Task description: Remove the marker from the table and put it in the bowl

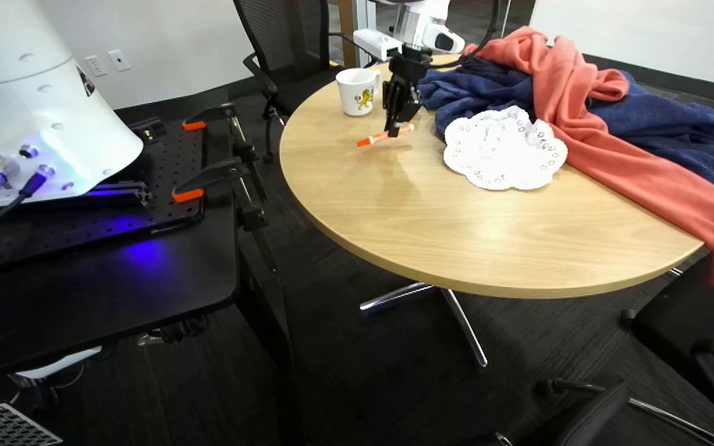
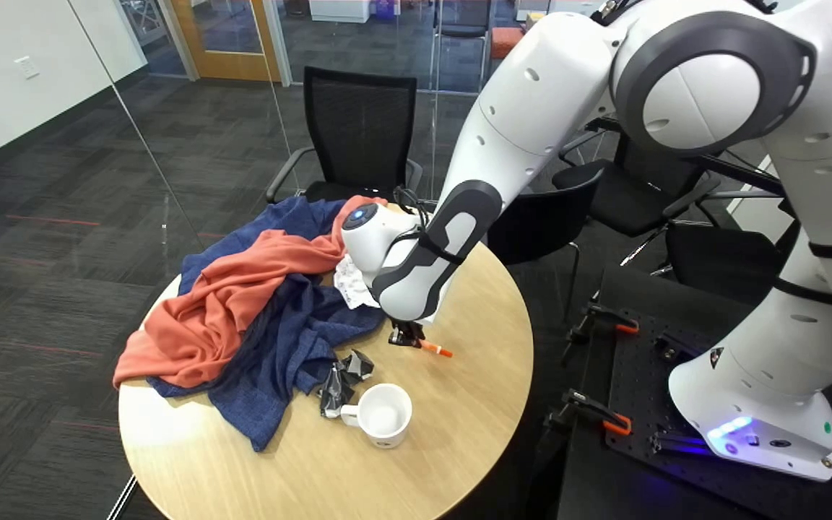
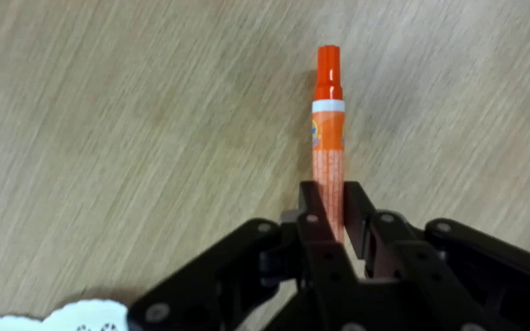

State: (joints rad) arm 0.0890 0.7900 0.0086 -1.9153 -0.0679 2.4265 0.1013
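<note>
Marker (image 3: 328, 131) clamped in end effector (image 3: 331, 197), perhaps touching table (image 1: 487, 235) beneath; lift clear, then tip into mug-like bowl (image 1: 349, 99) nearby.

1. The gripper (image 2: 412, 338) hangs low over the round wooden counter (image 2: 470, 422); the orange marker (image 2: 437, 349) juts out from it, the free end a darker shade;
2. a white mug (image 2: 390, 437) stands upright on the counter; crumpled dark pieces (image 2: 335, 392) lie just beside its handle;
3. a coral cloth (image 2: 264, 269) lies across a navy cloth (image 2: 261, 393); a white patterned piece (image 2: 350, 283) shows partly behind the arm (image 2: 495, 162).
</note>
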